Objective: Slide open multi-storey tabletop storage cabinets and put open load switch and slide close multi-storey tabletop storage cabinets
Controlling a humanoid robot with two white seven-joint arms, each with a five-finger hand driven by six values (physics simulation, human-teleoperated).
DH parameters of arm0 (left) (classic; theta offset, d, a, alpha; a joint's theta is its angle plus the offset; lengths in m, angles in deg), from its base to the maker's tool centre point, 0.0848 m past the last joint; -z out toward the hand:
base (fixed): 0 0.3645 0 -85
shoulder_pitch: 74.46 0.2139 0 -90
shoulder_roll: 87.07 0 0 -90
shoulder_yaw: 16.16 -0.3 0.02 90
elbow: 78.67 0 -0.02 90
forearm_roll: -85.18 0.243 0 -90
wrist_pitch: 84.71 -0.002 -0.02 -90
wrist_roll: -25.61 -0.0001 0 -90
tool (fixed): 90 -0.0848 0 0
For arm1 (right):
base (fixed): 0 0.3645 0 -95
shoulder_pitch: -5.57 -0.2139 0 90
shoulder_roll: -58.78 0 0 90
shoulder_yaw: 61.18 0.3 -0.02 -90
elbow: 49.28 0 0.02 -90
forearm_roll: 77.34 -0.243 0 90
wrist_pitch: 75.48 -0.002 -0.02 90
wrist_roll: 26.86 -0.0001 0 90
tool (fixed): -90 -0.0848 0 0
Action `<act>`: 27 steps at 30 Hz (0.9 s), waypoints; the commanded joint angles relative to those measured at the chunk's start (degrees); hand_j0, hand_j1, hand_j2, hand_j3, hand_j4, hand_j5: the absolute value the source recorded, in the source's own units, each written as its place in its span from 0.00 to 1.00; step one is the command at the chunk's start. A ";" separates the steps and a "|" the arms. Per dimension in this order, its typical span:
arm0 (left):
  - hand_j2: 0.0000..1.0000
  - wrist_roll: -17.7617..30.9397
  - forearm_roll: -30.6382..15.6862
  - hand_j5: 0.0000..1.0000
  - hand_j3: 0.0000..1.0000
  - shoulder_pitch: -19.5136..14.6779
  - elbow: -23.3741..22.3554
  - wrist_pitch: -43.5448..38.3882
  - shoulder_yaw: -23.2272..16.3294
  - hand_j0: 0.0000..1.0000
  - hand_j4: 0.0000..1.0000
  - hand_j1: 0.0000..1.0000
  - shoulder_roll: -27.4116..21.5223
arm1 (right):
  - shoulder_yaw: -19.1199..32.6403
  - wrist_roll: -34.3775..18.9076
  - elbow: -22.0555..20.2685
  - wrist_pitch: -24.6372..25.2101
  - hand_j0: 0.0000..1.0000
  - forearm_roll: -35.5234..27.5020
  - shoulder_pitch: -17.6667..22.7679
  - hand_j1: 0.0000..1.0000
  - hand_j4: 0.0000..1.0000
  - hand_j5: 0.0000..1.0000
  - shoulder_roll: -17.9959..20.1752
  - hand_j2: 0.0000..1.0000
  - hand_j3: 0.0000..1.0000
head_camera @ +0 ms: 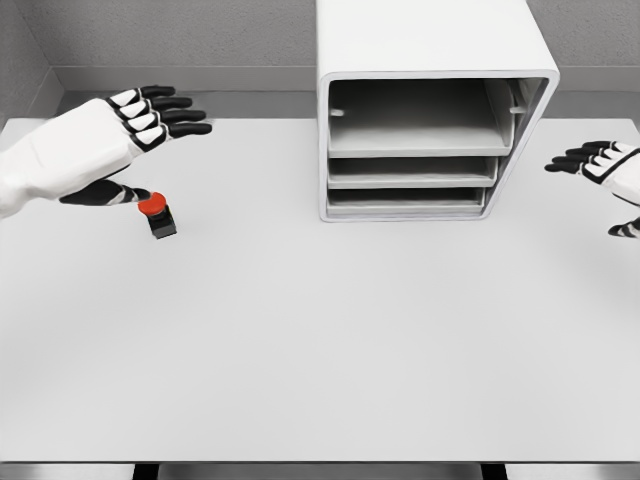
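- Left hand (pixel 95 140), far left of the cabinet (pixel 430 110), fingers (pixel 165 110) spread, holding nothing.
- Switch (pixel 157 214) on the tabletop (pixel 320 340), left of the cabinet, just under that thumb.
- Right hand (pixel 605 165), right of the cabinet, fingers loose, empty.

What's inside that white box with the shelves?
The cabinet shows only bare trays: a tall open top level and two thin levels below. The lower gaps are dark and narrow, so their backs stay hidden. The red switch sits outside, on the table.
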 commanded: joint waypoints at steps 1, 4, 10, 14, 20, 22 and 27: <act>1.00 3.62 0.30 1.00 1.00 0.40 -2.71 0.27 2.53 1.00 1.00 1.00 0.21 | 0.03 -0.41 -1.29 0.02 1.00 -0.10 0.00 1.00 1.00 1.00 0.18 1.00 1.00; 1.00 8.20 -0.58 1.00 1.00 3.75 -7.28 0.27 4.11 1.00 1.00 1.00 3.54 | 0.03 -0.41 -2.08 0.02 1.00 -0.10 0.08 1.00 1.00 1.00 0.01 1.00 1.00; 1.00 8.29 -0.41 1.00 1.00 4.19 -15.28 0.27 5.52 1.00 1.00 1.00 7.15 | -0.32 -0.49 -6.03 0.02 1.00 0.86 0.52 1.00 1.00 1.00 -1.75 1.00 1.00; 1.00 20.09 0.29 1.00 1.00 3.31 -15.19 0.27 10.97 1.00 1.00 1.00 12.86 | -0.23 -0.32 -10.08 0.02 0.98 3.15 0.79 0.98 0.98 0.98 -8.43 0.98 0.98; 1.00 20.09 1.08 1.00 1.00 1.81 -14.93 0.27 12.02 1.00 1.00 1.00 16.55 | -0.23 -0.32 -12.54 0.02 0.77 2.89 1.93 0.77 0.77 0.77 -8.61 0.77 0.77; 1.00 20.09 1.26 1.00 1.00 1.55 -15.10 0.27 12.20 1.00 1.00 1.00 16.55 | -0.41 -0.32 -12.54 0.02 0.76 2.89 1.76 0.76 0.76 0.76 -9.22 0.76 0.76; 1.00 20.09 6.97 1.00 1.00 -0.82 -18.18 0.27 12.46 1.00 1.00 1.00 18.31 | -0.23 -0.32 -12.01 0.02 0.74 2.53 -0.18 0.74 0.74 0.74 -10.98 0.74 0.74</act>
